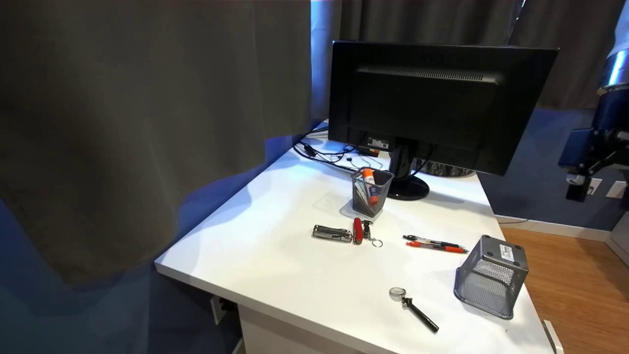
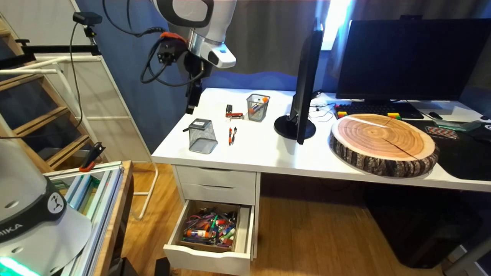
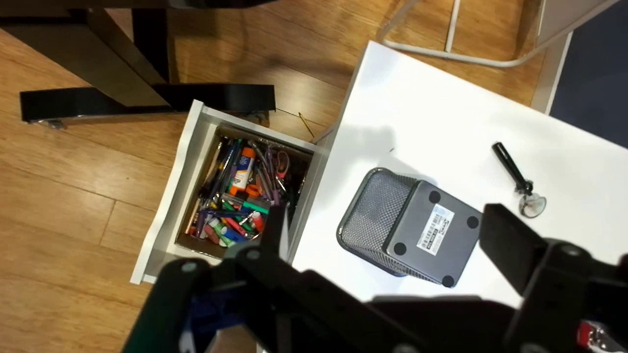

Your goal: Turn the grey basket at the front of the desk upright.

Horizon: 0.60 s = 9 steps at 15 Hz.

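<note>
The grey basket (image 1: 491,280) stands upside down, its labelled base facing up, near an edge of the white desk (image 1: 275,275). It shows in both exterior views (image 2: 202,138). In the wrist view, its flat base (image 3: 434,230) and mesh sides show from above, and its rim rests on the desk top (image 3: 402,103). My gripper (image 3: 392,233) is open with its fingers wide apart, and the basket shows between and below them. In an exterior view, the gripper (image 2: 193,100) hangs above the basket, not touching it. In an exterior view, the gripper (image 1: 579,189) is partly cut off at the right edge.
A mesh holder (image 1: 372,196) with glue sticks, a multitool (image 1: 332,233), a red pocketknife (image 1: 357,231), pens (image 1: 435,245) and a magnifier (image 1: 415,309) lie on the desk. A monitor (image 1: 432,108) stands behind. An open drawer (image 2: 209,258) full of stationery juts out below.
</note>
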### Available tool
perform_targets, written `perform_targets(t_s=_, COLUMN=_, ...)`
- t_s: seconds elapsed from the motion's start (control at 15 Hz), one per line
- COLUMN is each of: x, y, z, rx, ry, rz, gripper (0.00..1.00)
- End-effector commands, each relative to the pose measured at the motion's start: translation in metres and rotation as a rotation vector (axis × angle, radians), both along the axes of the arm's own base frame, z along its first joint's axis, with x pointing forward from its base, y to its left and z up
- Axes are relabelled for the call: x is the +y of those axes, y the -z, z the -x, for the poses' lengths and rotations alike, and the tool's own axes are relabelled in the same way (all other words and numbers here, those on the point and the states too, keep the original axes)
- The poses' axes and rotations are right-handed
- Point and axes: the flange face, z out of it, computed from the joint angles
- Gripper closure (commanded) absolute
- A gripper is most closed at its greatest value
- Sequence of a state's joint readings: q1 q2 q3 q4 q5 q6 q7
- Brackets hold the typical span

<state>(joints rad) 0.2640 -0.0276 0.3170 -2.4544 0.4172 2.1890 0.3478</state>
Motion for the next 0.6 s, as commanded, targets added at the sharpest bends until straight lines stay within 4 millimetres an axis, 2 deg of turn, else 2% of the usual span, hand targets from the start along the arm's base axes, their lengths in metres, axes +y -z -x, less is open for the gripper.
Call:
perform_targets(t_s=0.0, x=0.023, y=0.031, z=-0.016, rx=-0.017, ry=0.135, rz=-0.018, gripper=0.0)
perform_targets(t_s=0.47, x=0.041, y=0.07, z=-0.036, rx=0.047, ry=0.215, rz=-0.085, gripper=0.0)
perform_targets(t_s=0.53, x=0.028, y=0.062, z=-0.029, rx=0.011, ry=0.191, rz=-0.052, gripper=0.0)
